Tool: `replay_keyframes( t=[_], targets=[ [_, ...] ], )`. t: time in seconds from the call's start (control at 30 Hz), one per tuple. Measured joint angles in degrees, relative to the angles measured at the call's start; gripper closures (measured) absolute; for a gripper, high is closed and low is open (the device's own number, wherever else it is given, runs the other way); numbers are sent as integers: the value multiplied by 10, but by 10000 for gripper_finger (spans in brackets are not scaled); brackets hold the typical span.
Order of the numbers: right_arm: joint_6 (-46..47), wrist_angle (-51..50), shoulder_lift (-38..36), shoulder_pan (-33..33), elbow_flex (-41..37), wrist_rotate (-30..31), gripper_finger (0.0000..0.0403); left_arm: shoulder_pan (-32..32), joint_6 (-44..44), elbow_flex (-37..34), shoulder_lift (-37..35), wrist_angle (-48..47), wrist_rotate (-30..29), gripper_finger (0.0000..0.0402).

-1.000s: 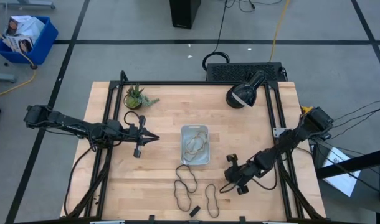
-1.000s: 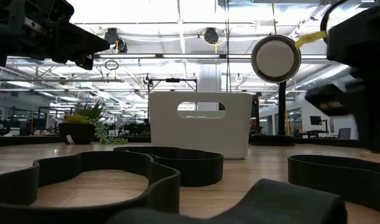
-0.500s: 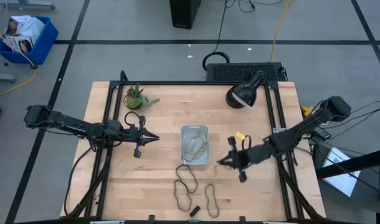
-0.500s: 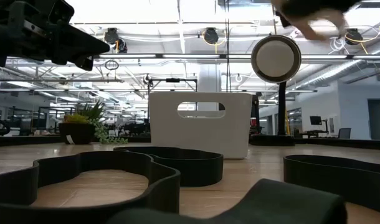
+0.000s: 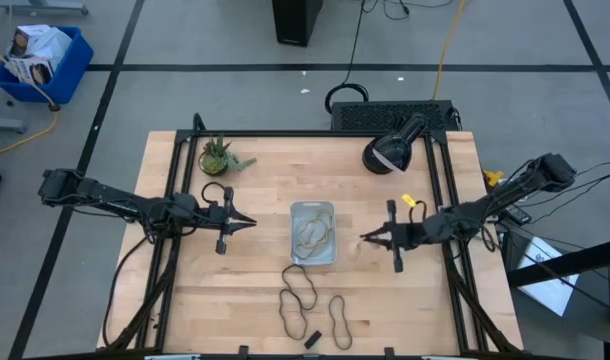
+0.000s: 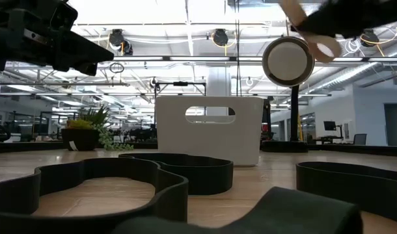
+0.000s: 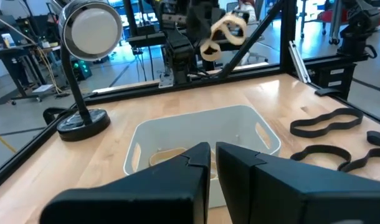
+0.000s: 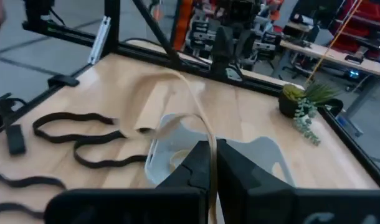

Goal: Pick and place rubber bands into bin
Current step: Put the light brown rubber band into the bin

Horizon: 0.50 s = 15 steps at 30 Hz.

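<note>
My right gripper (image 5: 366,238) is up in the air just right of the bin (image 5: 295,211) and is shut on a tan rubber band (image 8: 177,84). The band also shows in the left wrist view (image 7: 225,32) and, blurred, in the low view (image 6: 310,34). The pale bin rests flat on the table and holds tan bands (image 5: 314,236). Two black rubber bands (image 5: 298,291) (image 5: 340,322) lie flat on the table nearer than the bin. My left gripper (image 5: 248,222) is shut and empty, left of the bin, above the table. My right gripper pinches the tan band between its two fingers; a strand (image 8: 209,138) comes out at their tips. The fingers lie about level and point toward the table's left, at the bin. The band is lifted clear of the table and arcs loosely beyond the fingers.
A round lamp (image 5: 386,153) stands at the table's far right and a small potted plant (image 5: 217,156) at the far left. A small black block (image 5: 312,338) lies near the front edge. A black frame (image 5: 440,170) runs along the table's sides.
My right gripper has risen from low near the table's near right part and gone toward the far edge, and now stands level with the bin's right side. The tan band has come up with it and swings. My left arm has kept still.
</note>
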Motion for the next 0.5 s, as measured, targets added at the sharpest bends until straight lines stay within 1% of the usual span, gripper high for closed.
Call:
replay_keyframes(
  t=[0.13,0.27,0.33,0.43,0.5],
  targets=[
    [0,75,-51,-2,-71,40,397,0,8,0,0,0,-4,366],
    [-1,144,-92,-2,-130,48,397,0,9,0,0,0,-10,366],
    [-1,154,-110,-2,-144,59,397,0,9,0,0,0,-12,366],
    [8,146,-129,-7,-158,97,398,0,9,0,0,0,-14,366],
    [9,143,-137,-15,-166,102,399,0,9,0,0,1,-14,366]
  ],
)
